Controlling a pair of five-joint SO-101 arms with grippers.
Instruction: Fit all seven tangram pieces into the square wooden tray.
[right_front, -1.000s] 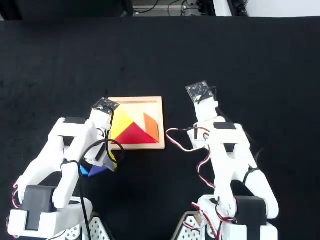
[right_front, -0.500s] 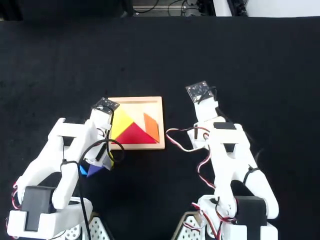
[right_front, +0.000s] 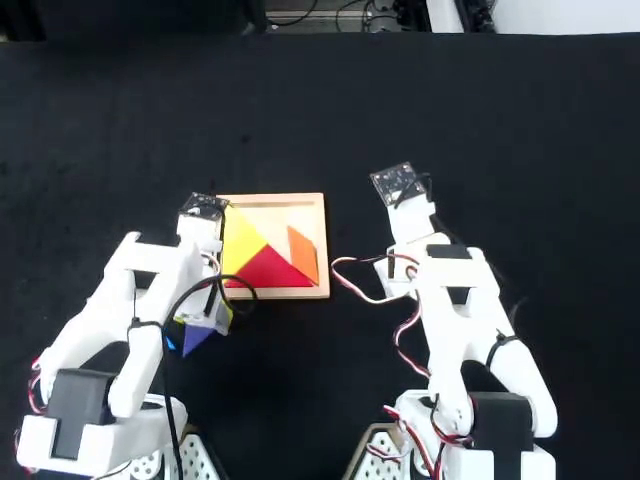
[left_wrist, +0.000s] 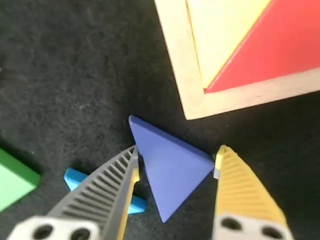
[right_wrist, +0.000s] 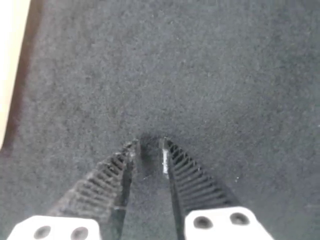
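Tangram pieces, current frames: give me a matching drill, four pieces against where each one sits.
Pieces
1. blue triangle
2. red triangle
3. green piece
4. orange piece

Places
A. in the wooden tray, by the side nearest the right arm
B. loose on the cloth, beyond the light blue piece from the tray
C. between the fingers of the left gripper
D. in the tray, edge to edge with the yellow triangle

Pairs: 1-C, 2-D, 3-B, 4-A
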